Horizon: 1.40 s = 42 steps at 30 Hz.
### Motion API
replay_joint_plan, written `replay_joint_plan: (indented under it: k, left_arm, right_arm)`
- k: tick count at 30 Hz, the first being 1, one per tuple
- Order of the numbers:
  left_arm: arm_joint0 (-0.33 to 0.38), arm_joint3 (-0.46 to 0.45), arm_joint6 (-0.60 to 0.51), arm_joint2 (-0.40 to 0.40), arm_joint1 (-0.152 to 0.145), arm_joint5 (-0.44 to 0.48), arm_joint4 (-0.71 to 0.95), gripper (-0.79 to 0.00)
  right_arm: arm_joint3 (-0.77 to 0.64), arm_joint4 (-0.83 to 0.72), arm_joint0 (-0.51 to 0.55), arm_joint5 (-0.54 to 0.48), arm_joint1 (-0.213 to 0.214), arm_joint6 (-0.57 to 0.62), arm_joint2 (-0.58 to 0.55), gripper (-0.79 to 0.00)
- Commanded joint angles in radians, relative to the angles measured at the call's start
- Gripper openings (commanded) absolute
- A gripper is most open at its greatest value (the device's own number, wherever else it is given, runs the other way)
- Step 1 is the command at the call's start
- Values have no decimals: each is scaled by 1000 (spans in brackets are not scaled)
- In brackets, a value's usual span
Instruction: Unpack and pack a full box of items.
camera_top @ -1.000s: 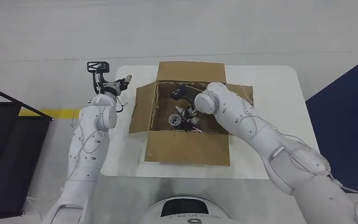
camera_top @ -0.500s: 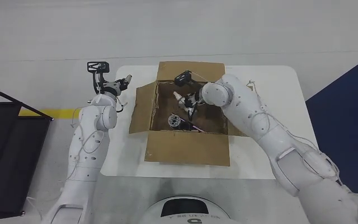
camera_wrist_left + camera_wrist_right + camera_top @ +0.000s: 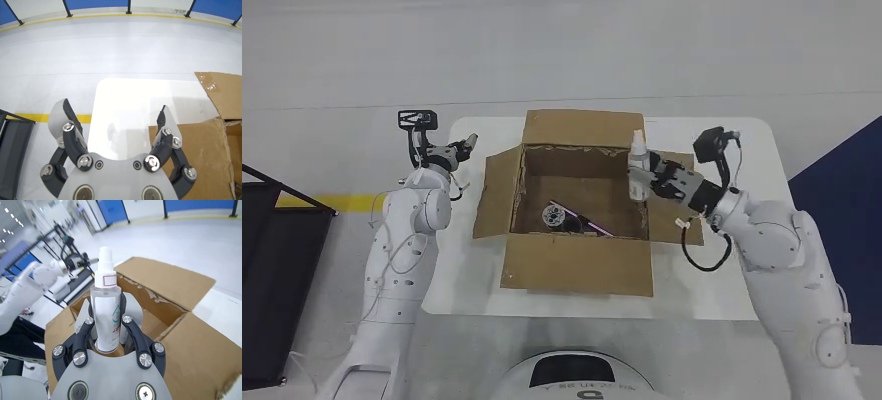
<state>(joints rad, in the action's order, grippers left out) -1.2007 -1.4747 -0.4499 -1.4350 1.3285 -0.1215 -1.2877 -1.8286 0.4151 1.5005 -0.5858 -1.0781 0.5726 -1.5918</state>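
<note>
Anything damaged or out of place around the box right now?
The cardboard box has torn, ragged edges at its flap folds. Otherwise fine: the spray bottle is clamped squarely in the right end effector, and nothing has spilled.

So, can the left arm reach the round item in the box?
Likely yes: the left tool is open and empty, the round item lies uncovered in the box, with the right tool at its rim.
</note>
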Motion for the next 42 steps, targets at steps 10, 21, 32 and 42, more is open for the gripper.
replay_joint_plan:
  k: [10, 21, 32, 42]
  left_arm:
    - [0, 0, 0, 0, 0, 0, 0, 0]
    - [0, 0, 0, 0, 0, 0, 0, 0]
    - [0, 0, 0, 0, 0, 0, 0, 0]
    - [0, 0, 0, 0, 0, 0, 0, 0]
  right_arm:
    - [24, -175, 165, -150, 10, -48, -123, -785]
    - [88, -122, 147, -114, -5, -298, -137, -785]
    - [472, 175, 47, -118, -26, -740, -193, -785]
    - [726, 498, -125, 73, -39, -900, -94, -785]
